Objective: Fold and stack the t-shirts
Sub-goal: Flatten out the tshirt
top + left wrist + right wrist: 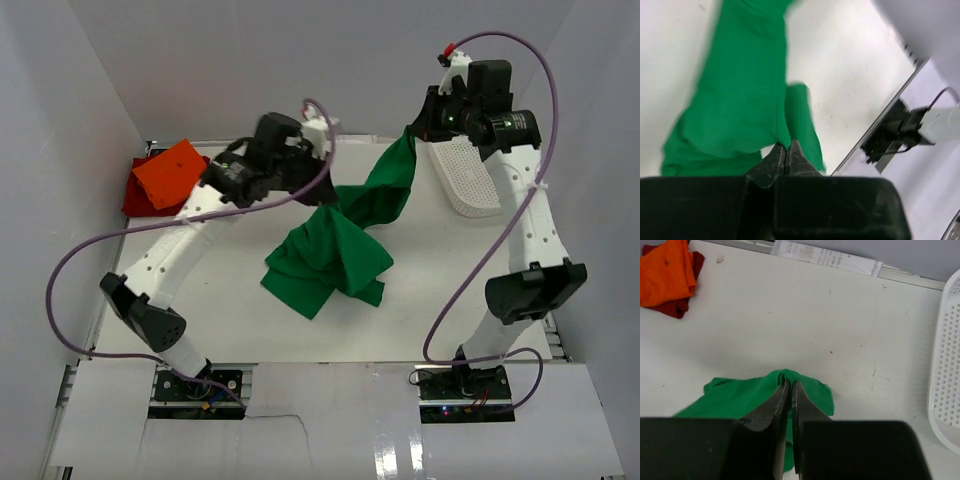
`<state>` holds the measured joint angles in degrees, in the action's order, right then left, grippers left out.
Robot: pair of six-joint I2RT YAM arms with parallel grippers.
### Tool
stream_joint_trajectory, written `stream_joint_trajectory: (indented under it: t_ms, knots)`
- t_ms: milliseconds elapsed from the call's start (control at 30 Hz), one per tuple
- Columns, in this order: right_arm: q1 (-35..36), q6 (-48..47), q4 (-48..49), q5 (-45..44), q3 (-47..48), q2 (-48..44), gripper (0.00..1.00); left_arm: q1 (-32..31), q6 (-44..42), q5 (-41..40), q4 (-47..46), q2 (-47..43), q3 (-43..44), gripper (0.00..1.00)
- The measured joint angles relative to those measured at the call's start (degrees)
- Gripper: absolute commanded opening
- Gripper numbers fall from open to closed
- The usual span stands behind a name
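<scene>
Left gripper [786, 154] and right gripper [789, 386] both pinching green shirt [335, 250]. Shirt hanging twisted, so thin pinch maybe slipping, fold going crooked.

Far left corner of worktop [230, 290]: folded t-shirt [170, 172] lying on bottom t-shirt [135, 198]. Far right: basket [470, 180] on the worktop. Between them, third t-shirt [335, 250], its lower part heaped mid-worktop and its upper part strung up toward the right. Left tool [786, 155] pinches its edge near centre. Right tool [788, 385] pinches its top corner, just left of the basket.
</scene>
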<state>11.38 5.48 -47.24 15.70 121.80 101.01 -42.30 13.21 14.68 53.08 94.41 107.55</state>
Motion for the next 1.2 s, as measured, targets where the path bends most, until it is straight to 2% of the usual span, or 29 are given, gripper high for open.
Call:
stream_joint_trajectory:
  t_ms: [133, 233, 500, 633, 767, 867, 1033, 1133, 1200]
  knots:
    - [0.4, 1.0, 1.2, 2.0, -7.5, -12.5, 0.08, 8.7, 0.7, 4.4, 2.2, -7.7, 1.9, 0.0]
    - [0.9, 2.0, 1.2, 4.6, -10.9, -22.3, 0.08, 8.0, 0.9, 6.7, 3.1, -13.8, 0.3, 0.0]
    - [6.4, 2.7, 1.7, 10.6, -19.1, -40.2, 0.08, 7.0, 1.2, 8.2, -0.1, -30.9, -13.4, 0.0]
    - [6.4, 2.0, 1.5, 11.5, -16.9, -44.5, 0.08, 6.9, 0.3, 4.5, -5.1, -41.8, -18.0, 0.0]
    - [6.4, 0.4, 2.1, 11.5, -9.0, -46.8, 0.08, 6.9, -1.9, -0.5, -10.6, -50.5, -18.2, 0.0]
    - [6.3, -0.2, 4.4, 11.5, -7.8, -51.2, 0.08, 6.9, -3.8, -3.7, -14.5, -55.2, -17.4, 0.0]
    - [5.5, -0.1, 7.5, 11.1, -0.8, -53.9, 0.08, 6.8, -5.6, -6.4, -18.1, -54.4, -12.7, 0.0]
    - [5.5, 0.1, 9.2, 8.8, -0.5, -52.5, 0.08, 6.7, -5.7, -8.3, -19.2, -48.0, -11.5, 0.0]
    - [5.5, 0.3, 11.0, 7.1, -3.9, -50.3, 0.08, 6.7, -4.8, -8.7, -22.3, -42.6, -15.0, 0.0]
